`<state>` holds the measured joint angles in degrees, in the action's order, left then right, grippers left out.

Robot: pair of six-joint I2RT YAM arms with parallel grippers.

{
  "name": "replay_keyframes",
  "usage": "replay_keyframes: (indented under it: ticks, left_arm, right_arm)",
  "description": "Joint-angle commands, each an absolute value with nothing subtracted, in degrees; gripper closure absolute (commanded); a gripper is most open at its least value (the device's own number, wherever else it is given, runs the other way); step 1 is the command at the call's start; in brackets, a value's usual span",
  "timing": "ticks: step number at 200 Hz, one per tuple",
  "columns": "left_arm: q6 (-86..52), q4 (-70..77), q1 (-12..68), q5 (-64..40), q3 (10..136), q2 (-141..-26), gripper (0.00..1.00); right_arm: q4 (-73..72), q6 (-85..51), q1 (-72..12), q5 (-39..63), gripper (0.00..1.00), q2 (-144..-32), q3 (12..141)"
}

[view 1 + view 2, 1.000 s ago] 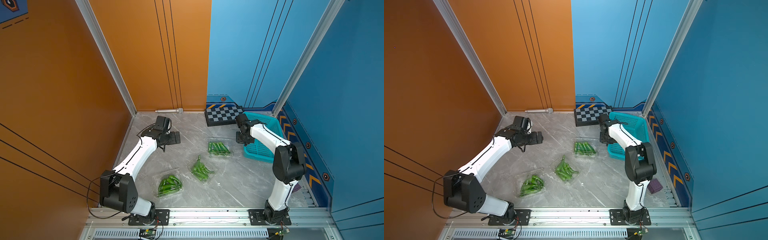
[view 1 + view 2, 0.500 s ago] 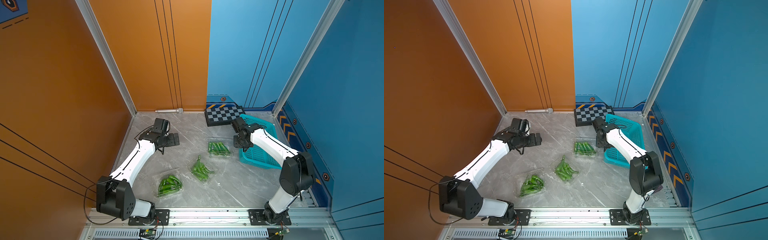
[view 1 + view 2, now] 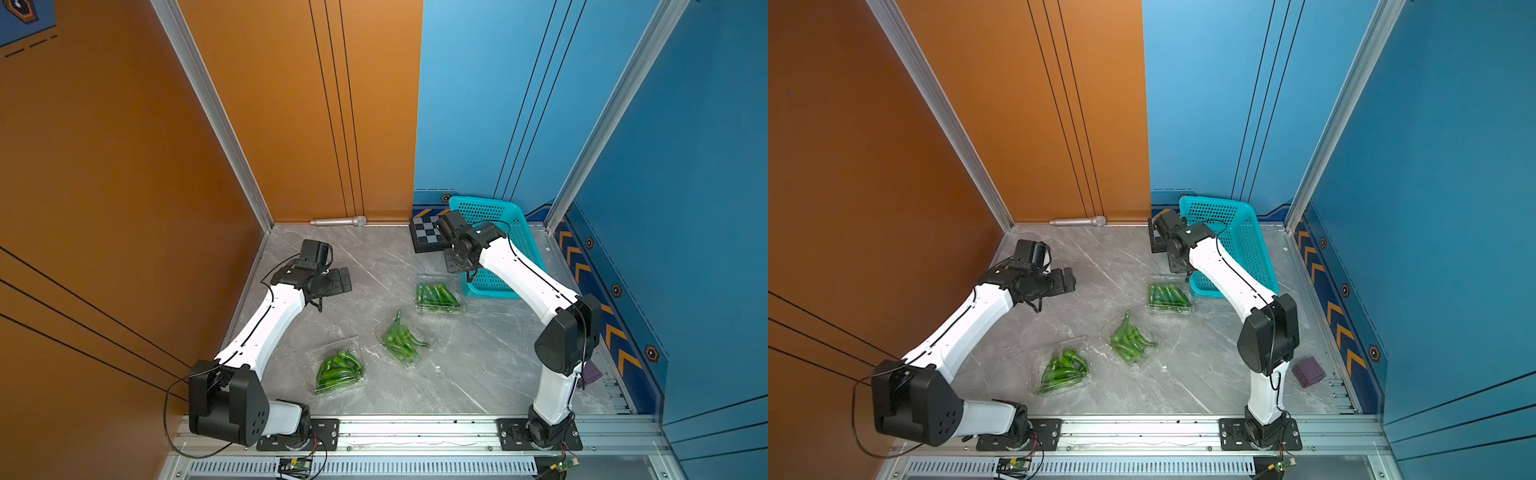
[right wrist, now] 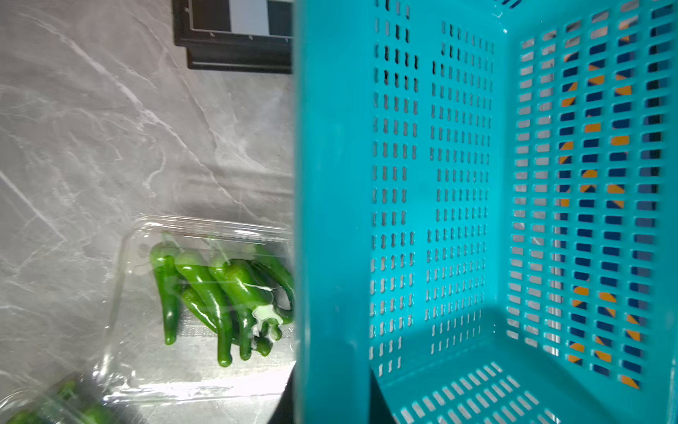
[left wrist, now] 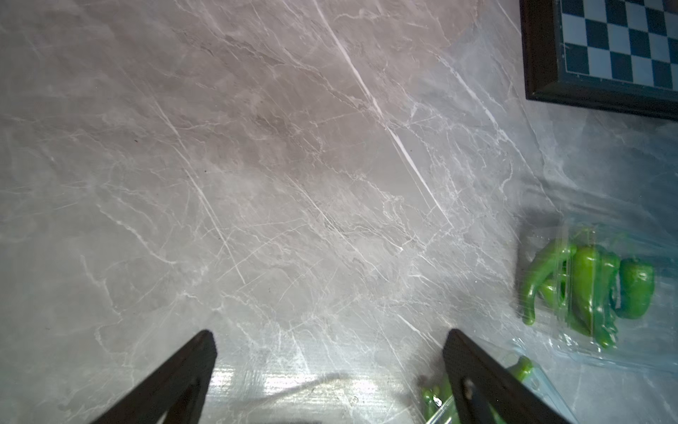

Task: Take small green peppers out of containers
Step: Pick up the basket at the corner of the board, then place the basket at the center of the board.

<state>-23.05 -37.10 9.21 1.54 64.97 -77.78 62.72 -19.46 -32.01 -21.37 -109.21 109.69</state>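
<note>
Three clear containers lie on the marble floor, each with small green peppers inside: a far one, a middle one and a near one. In the right wrist view, peppers show through the far container's lid, beside the basket. My right gripper is shut on the side wall of the teal basket, which stands tipped up. Above bare floor to the left, my left gripper is open and holds nothing.
A checkerboard lies by the back wall, next to the basket. Along the back wall's foot lies a grey microphone. A purple block sits at the right edge near the right arm's base.
The right arm has pulled the teal basket leftward toward the checkerboard and tipped it up. The left arm has barely shifted.
</note>
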Motion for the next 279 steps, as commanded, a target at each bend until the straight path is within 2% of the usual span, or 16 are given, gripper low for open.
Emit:
replay_keyframes:
  ticks: [1,42,64,127,158,279]
  left_arm:
    - [-24.17,-38.01,7.8,3.05,63.63,-75.74,0.01]
    - [-24.67,-38.16,5.92,2.34,61.52,-72.66,0.01]
    - [-25.56,-38.3,4.68,1.71,60.33,-70.86,0.01]
    - [-26.98,-40.14,1.23,-0.56,57.85,-67.67,0.01]
    - [-27.28,-40.31,1.06,-0.63,56.9,-66.9,0.01]
    - [-26.53,-41.92,-1.48,-1.76,54.89,-64.12,0.01]
  right_arm:
    - [64.89,-14.29,-34.83,-24.02,1.0,-113.38,117.35]
    - [67.46,-5.81,-39.73,-24.93,1.0,-124.98,133.55]
    - [64.15,-1.77,-41.93,-23.14,1.0,-127.53,136.5]
    - [53.89,16.74,-49.89,-22.22,1.0,-131.74,137.46]
    - [52.68,24.01,-53.26,-17.76,1.0,-133.66,137.32]
    - [46.7,31.54,-56.86,-12.01,1.0,-141.48,136.86]
